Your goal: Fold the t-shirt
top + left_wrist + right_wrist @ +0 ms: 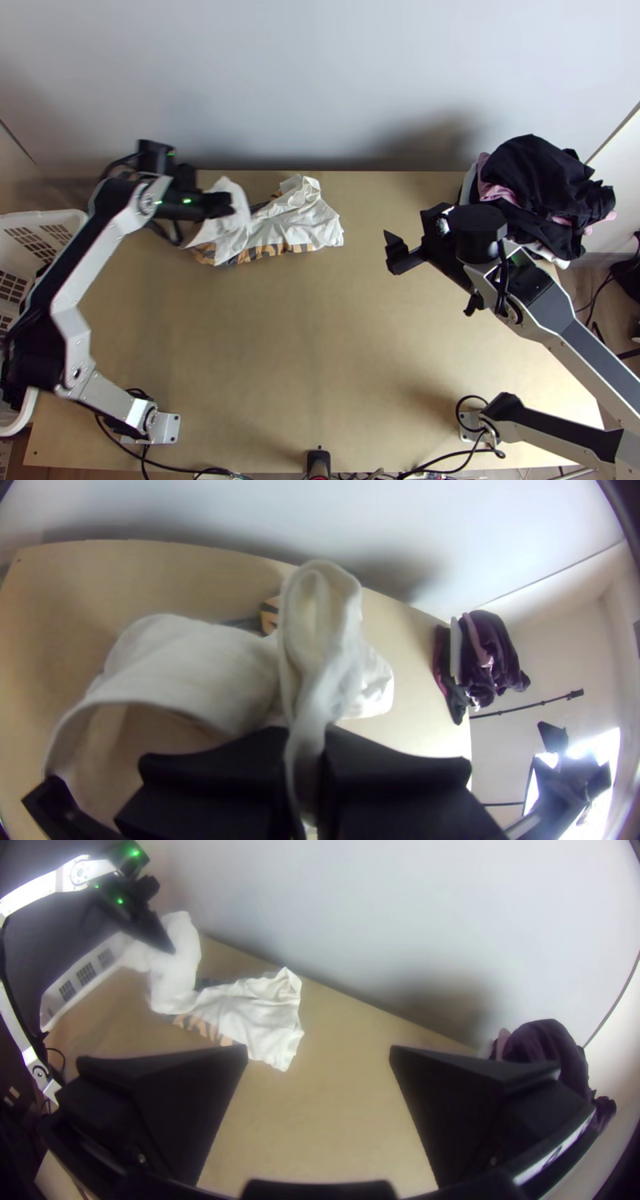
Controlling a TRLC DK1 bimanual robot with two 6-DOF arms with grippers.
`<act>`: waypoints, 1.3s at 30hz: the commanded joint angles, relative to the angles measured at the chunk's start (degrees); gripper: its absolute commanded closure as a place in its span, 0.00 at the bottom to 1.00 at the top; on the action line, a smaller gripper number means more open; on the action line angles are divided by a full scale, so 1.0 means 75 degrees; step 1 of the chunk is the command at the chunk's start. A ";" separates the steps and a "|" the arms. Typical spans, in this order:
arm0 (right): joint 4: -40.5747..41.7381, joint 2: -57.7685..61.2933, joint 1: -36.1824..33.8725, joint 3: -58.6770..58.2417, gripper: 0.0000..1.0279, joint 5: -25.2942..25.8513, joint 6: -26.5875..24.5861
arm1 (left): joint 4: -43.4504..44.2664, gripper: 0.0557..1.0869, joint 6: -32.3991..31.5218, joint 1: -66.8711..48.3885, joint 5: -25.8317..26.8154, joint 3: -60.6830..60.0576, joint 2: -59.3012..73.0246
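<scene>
Top view shows the left claw (224, 206) clamped on the bunched t-shirt (302, 224), partly raised off the bench (320, 344); the right claw (410, 237) gapes wide.

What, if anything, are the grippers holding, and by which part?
The left gripper holds the white t-shirt by a raised, bunched fold; whether hem, sleeve or collar, I can't tell. The right gripper is open, holding nothing.

Two robot arms (108, 232), two grippers (226, 205), one t-shirt (300, 226), one basket (50, 216), one clothes heap (532, 176), one table (320, 336)
</scene>
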 commanded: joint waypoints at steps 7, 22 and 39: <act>-0.0031 -0.0344 -0.0201 -0.0495 0.04 -0.0012 0.0069 | 0.0163 0.97 -0.0715 -0.1543 -0.0441 0.2468 0.2859; -0.0125 -0.0824 -0.0365 -0.1233 0.04 -0.0023 0.0268 | 0.0644 0.85 -0.1899 -0.2457 -0.0535 0.5351 0.5554; -0.0113 -0.1094 -0.0459 -0.1561 0.04 -0.0082 0.0397 | 0.4593 0.06 -0.4664 -0.2633 -0.0593 0.5269 0.4359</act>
